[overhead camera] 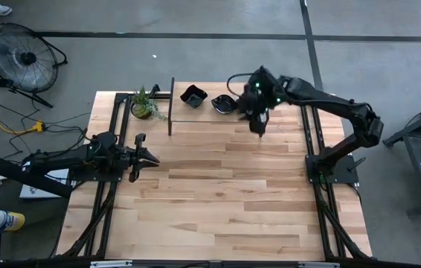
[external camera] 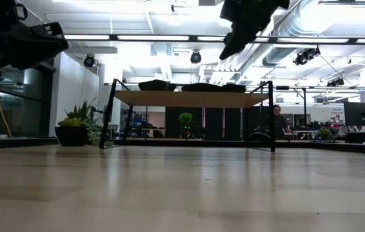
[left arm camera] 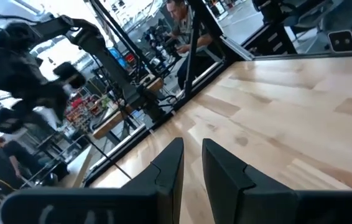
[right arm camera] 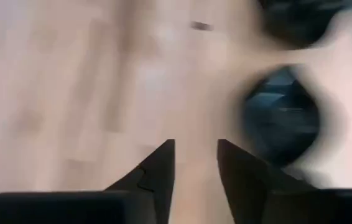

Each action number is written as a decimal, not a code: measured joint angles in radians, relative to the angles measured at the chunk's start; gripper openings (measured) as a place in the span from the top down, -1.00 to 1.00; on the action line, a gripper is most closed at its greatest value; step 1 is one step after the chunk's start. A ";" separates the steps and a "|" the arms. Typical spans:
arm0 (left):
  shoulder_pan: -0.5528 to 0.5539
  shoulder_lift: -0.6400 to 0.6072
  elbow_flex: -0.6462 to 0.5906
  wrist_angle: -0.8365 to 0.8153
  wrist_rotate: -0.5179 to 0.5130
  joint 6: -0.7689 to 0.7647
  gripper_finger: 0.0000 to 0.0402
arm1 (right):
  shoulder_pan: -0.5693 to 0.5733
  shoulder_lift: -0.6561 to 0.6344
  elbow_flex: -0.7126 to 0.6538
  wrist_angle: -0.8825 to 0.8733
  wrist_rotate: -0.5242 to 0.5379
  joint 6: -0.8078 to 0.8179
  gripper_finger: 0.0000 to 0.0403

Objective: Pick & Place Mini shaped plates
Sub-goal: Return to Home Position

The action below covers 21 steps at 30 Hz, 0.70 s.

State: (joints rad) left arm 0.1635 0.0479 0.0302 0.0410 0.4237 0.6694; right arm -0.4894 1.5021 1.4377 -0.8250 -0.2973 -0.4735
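Plates are what I look at first: the mini shaped plates (overhead camera: 193,96) are small, glossy and black, and they sit on top of the low wooden shelf (external camera: 189,98) at the far end of the surface (overhead camera: 225,201). From above I make out two dark clusters side by side. One has squarish corners. The other (overhead camera: 224,104), just to its right, is rounder and partly under the right arm. From table height they read as low dark shapes (external camera: 202,86) spread along the shelf top, and I cannot count how many lie in each pile. A small green potted plant (overhead camera: 145,104) stands just beyond the shelf's left end, on the surface.

The right gripper (overhead camera: 258,128) hangs in the air near the rounder cluster, on its near side, and points down. It is well above the shelf in the low view (external camera: 247,26). Its own camera shows the two dark fingers parted by a modest gap (right arm camera: 194,144) with nothing between them and nothing touching them. Beyond them is blurred wood and a shiny black dish (right arm camera: 282,121) off to one side.

The left gripper (overhead camera: 151,158) waits over the left side of the surface, well apart from the shelf. Its fingers have a narrow gap between them (left arm camera: 191,144) and are empty.

A floor fan (overhead camera: 23,56) stands off the far left corner, and a person (left arm camera: 185,25) sits in the room behind.
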 joint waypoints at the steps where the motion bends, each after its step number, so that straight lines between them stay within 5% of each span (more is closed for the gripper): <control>1: 0.000 0.000 0.000 -0.005 -0.002 0.004 0.72 | 0.011 -0.004 -0.032 0.018 -0.066 0.042 0.47; 3: 0.000 0.001 0.001 -0.017 -0.012 0.007 0.72 | 0.047 -0.016 -0.127 0.097 -0.150 0.091 0.60; 8: 0.000 0.005 0.002 -0.024 -0.021 -0.020 0.72 | 0.153 -0.063 -0.411 0.518 -0.136 0.232 0.96; 15: 0.001 0.005 0.002 -0.040 -0.216 -0.011 0.72 | 0.254 -0.102 -0.784 1.270 -0.026 0.358 0.99; 21: 0.013 0.005 -0.001 -0.018 -0.357 0.014 0.72 | 0.225 -0.127 -1.132 1.841 0.031 0.472 0.99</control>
State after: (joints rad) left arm 0.1760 0.0525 0.0296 0.0225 0.0668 0.6835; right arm -0.2644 1.3750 0.3056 1.0161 -0.2660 -0.0018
